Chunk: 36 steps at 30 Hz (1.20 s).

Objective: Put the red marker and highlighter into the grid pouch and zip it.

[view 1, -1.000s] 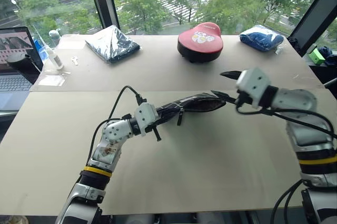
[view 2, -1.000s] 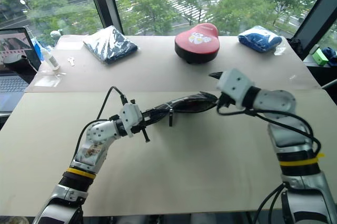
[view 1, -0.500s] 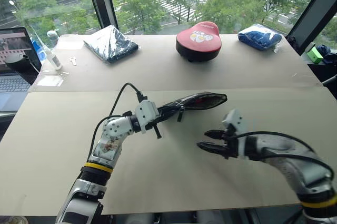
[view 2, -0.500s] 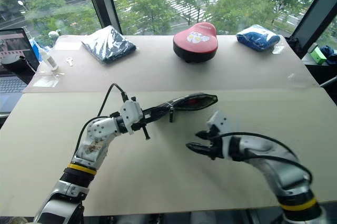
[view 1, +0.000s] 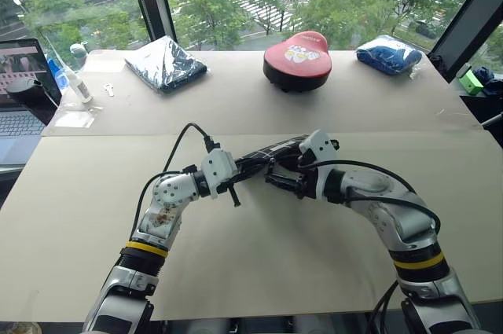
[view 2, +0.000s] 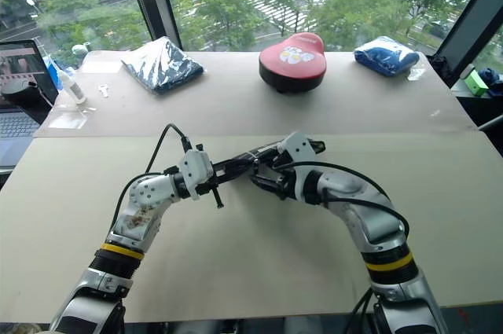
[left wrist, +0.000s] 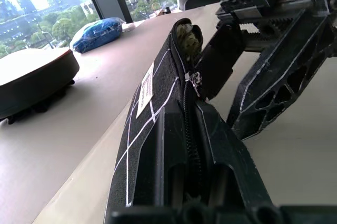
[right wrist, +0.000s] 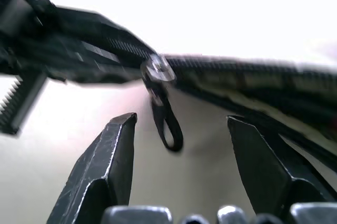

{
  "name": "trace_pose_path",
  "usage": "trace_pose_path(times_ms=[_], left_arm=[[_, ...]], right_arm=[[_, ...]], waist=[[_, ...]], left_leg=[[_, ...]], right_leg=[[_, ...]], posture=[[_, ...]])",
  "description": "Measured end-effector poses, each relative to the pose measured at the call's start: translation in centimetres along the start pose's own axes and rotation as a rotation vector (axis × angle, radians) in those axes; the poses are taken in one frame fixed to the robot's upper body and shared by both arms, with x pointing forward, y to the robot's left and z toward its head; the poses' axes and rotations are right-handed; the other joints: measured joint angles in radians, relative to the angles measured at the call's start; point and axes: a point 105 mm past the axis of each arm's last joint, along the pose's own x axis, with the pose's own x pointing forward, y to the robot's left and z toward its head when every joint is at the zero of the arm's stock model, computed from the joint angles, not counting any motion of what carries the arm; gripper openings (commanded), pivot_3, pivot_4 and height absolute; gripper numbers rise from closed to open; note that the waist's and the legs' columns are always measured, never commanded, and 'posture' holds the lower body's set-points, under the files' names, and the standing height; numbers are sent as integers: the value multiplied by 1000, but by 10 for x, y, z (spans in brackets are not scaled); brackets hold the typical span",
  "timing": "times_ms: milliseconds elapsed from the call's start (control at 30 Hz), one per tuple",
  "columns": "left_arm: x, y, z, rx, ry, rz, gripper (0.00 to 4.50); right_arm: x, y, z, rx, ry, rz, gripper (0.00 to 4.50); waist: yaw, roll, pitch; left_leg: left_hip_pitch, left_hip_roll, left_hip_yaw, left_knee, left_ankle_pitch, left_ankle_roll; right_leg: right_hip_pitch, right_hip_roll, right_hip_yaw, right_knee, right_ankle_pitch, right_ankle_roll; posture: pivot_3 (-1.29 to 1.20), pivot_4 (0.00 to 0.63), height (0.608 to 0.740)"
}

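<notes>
- Left end effector [view 1: 236,170] is clamped tight on one end of the grid pouch [view 1: 271,155], holding it up off the counter [view 1: 259,263] near frame centre.
- Pouch runs from that grip up and right toward the middle of the head view, zipper edge facing the near side, far end gaping open. White label [left wrist: 146,90] visible on its side in the left wrist view.
- Something greenish sits inside the open end; can't tell what it is.
- Right end effector [view 1: 280,180] is just below the pouch's midsection, fingers apart, gripping nothing.
- Right wrist view: zipper pull strap [right wrist: 167,120] hangs down between the two fingertips [right wrist: 117,150], touching neither. Slider [right wrist: 157,69] sits on the zipper line directly above.
- Upper part of the head view, along the far side of the counter: dark plastic-wrapped bundle [view 1: 167,64] upper left, red case [view 1: 297,59] upper centre, blue bundle [view 1: 390,54] upper right.
- Laptop [view 1: 22,86] at the left edge, small white bottle [view 1: 79,87] beside it.
</notes>
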Motion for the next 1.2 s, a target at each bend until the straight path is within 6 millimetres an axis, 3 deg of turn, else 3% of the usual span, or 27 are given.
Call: trace_pose_path(times_ms=[100, 200, 433, 733, 900, 1000, 1200], left_arm=[[0, 0, 0, 0, 1, 2, 0], [0, 0, 0, 0, 1, 3, 0], [-1, 2, 0, 0, 2, 12, 0], [0, 2, 0, 0, 0, 16, 0], [1, 0, 0, -1, -1, 14, 0], [4, -3, 0, -6, -4, 0, 0], [4, -3, 0, -5, -6, 2, 0]], right_arm=[[9, 0, -3, 20, 15, 7, 3043], [12, 1, 0, 18, 10, 14, 2365], [10, 1, 3, 11, 4, 36, 54], [1, 4, 3, 9, -12, 64, 54], [-11, -6, 0, -19, 17, 26, 54], [-38, -19, -13, -49, 90, -11, 54], [-101, -72, -28, -89, 213, -214, 54]], waist=[[-1, 0, 0], [-1, 0, 0], [-2, 0, 0], [-2, 0, 0], [0, 0, 0], [8, 0, 0], [2, 0, 0]], left_leg=[[0, 0, 0, 0, 0, 0], [0, 0, 0, 0, 0, 0], [0, 0, 0, 0, 0, 0], [0, -1, 0, 0, 0, 0], [0, -1, 0, 0, 0, 0], [0, -1, 0, 0, 0, 0], [0, 0, 1, 0, -1, 1]], right_leg=[[0, 0, 0, 0, 0, 0], [0, 0, 0, 1, 0, 0], [0, 0, 0, 1, 0, 0], [0, 0, 0, 1, 0, 0], [0, 0, 0, 1, 0, 0], [0, 0, 0, 0, 0, 0], [1, 0, 0, -1, 0, 0]], posture=[[0, 150, 740], [0, 150, 740], [0, 150, 740], [0, 150, 740], [0, 150, 740], [0, 150, 740], [0, 150, 740]])
